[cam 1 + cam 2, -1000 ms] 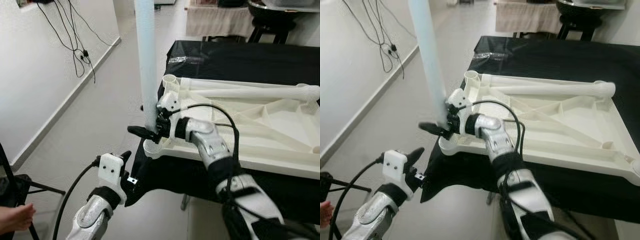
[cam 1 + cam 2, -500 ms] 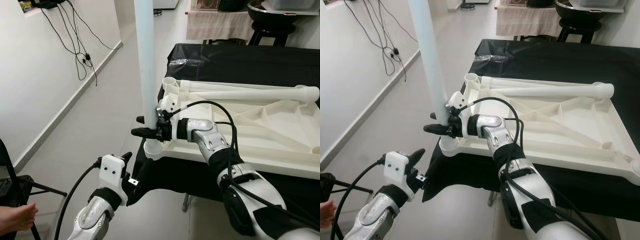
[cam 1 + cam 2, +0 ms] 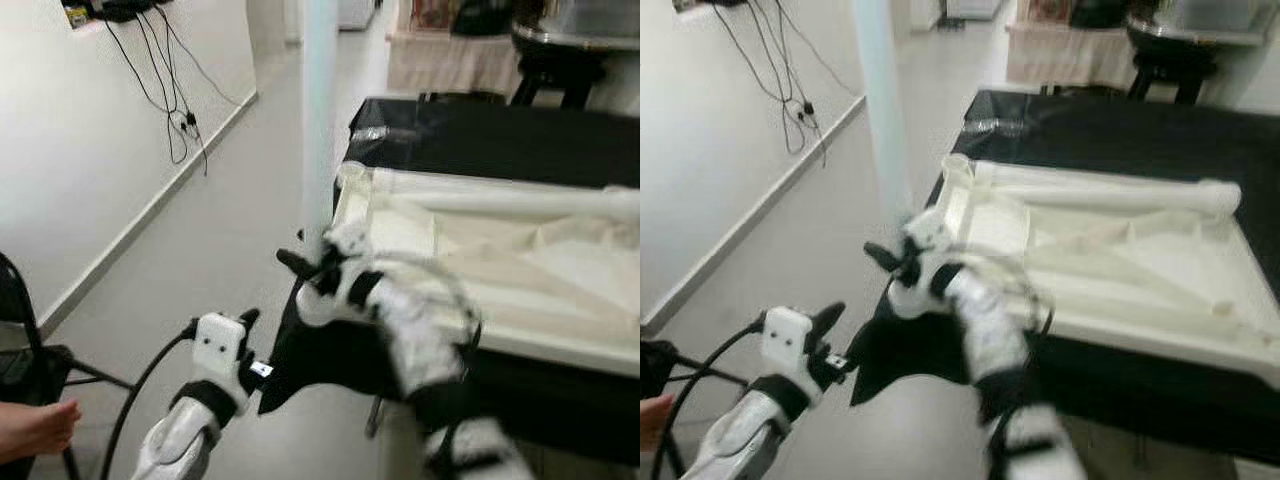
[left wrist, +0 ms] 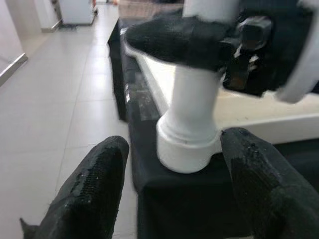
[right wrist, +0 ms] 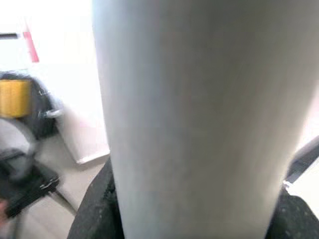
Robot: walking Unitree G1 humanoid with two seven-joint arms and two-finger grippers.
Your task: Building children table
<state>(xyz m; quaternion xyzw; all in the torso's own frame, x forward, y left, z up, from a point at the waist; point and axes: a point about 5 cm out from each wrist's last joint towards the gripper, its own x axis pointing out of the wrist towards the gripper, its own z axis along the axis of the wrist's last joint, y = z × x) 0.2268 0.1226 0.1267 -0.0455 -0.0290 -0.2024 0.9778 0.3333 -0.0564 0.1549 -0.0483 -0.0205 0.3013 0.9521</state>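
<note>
The right hand [image 3: 318, 272] is gripping the upright leg [image 3: 319, 110] just above its corner socket [image 4: 188, 145]; the left hand [image 4: 172, 191] is hovering wide open beside it.

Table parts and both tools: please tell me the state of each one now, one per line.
White leg tube: upright, seated in the corner socket.
Tabletop: upside down on the black cloth.
Second leg: lying flat in the tabletop.
Right tool: shut on the white leg tube.
Left tool: open, beside the socket.
</note>
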